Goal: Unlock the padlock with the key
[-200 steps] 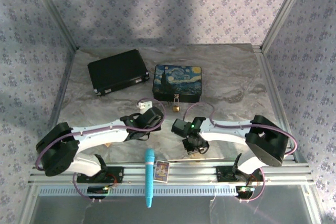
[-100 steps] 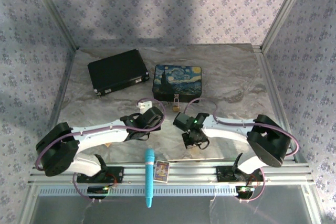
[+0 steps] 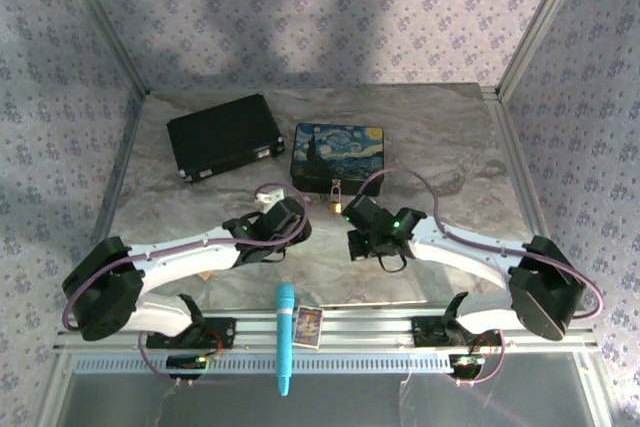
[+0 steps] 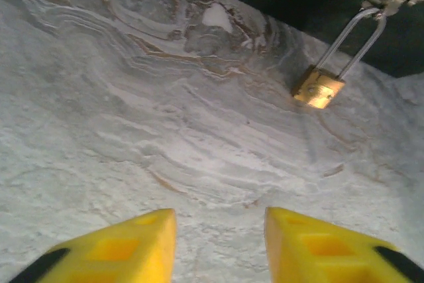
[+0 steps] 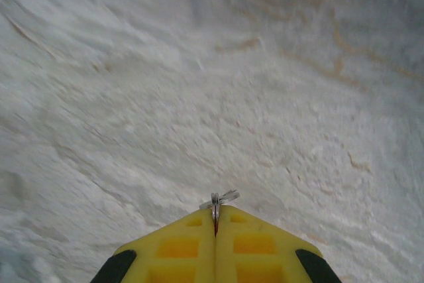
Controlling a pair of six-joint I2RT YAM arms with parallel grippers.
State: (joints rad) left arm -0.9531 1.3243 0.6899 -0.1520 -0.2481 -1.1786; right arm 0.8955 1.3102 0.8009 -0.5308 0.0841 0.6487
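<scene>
The padlock (image 4: 318, 87) is hanging by its silvery shackle from the clasp on the front of the painted box (image 3: 338, 157). The box is sitting near the middle of the worktop (image 3: 450, 147), toward the far edge. The padlock's brass body is lying low against the marbled surface, just in front of the box.

The left gripper (image 4: 220, 220) is hovering over bare worktop a little to the near left of the padlock. Its yellow fingers (image 4: 126, 243) are standing apart with nothing between them.

The right gripper (image 5: 215, 211) is reaching in from the right side and is sitting near the padlock, just on its near right. Its jaws are pressing together on the key (image 5: 219, 198), and only a thin silvery tip is sticking out past the fingertips.

A black case (image 3: 224, 135) is lying toward the far left corner, beside the painted box and apart from it.
</scene>
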